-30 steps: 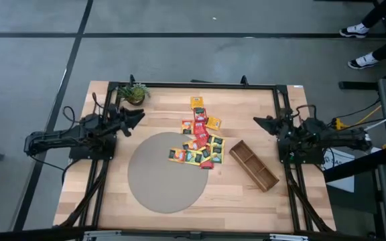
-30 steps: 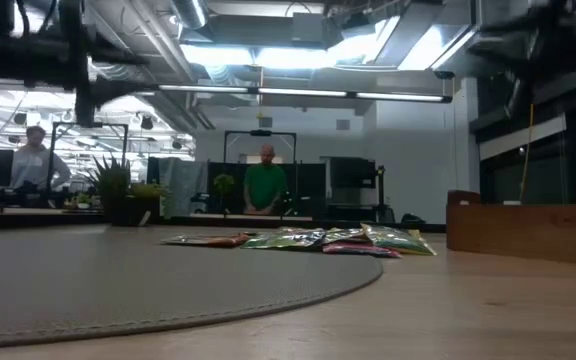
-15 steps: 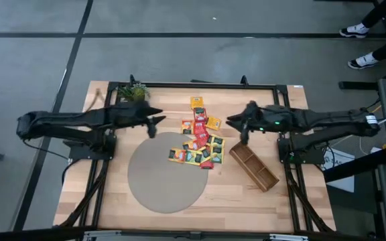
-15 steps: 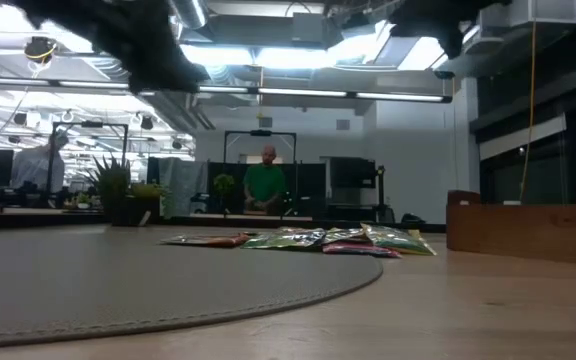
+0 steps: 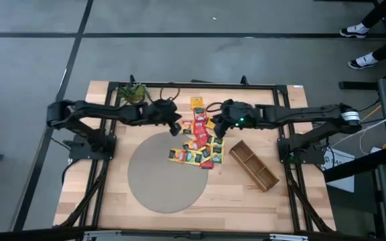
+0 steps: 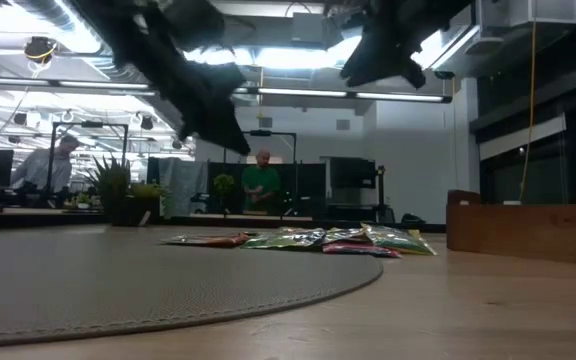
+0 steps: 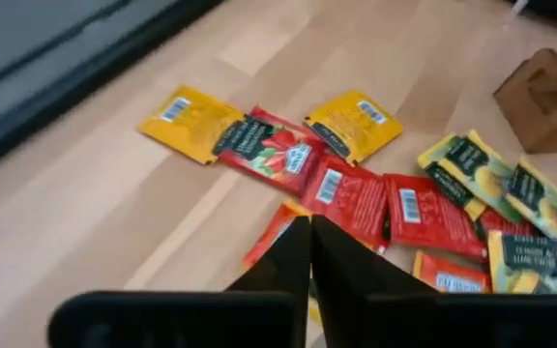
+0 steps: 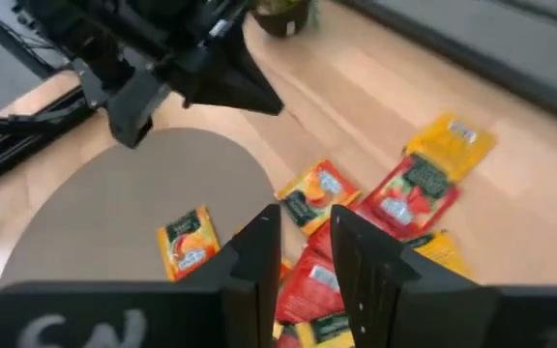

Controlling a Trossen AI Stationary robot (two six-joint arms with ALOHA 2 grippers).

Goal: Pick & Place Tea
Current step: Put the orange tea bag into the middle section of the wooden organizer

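Since a second ago both arms have left their folded rest poses at the table's sides and reached inward over the pile, and the left gripper has gone from spread to fully closed, holding nothing. It hovers just at the pile's left edge, above the rim of the round grey mat. In the left wrist view its two dark fingers meet tip to tip over a red sachet. The tea sachets lie in a loose, overlapping scatter at the table's centre, some on the mat's upper right edge, the rest on bare wood. None is in the divided wooden tray, which sits just right of the pile. Judged from their look, the sachets are light, thin and flexible, with slick faces that are likely to slide on one another. An exposed edge or corner of an outlying sachet appears the soundest hold. The right gripper hovers over the pile's upper right with its fingers a narrow gap apart and empty. The wooden table is smooth and level. A small potted plant stands at the far left corner. Beyond the table is an office, with a person in green standing at a distance.
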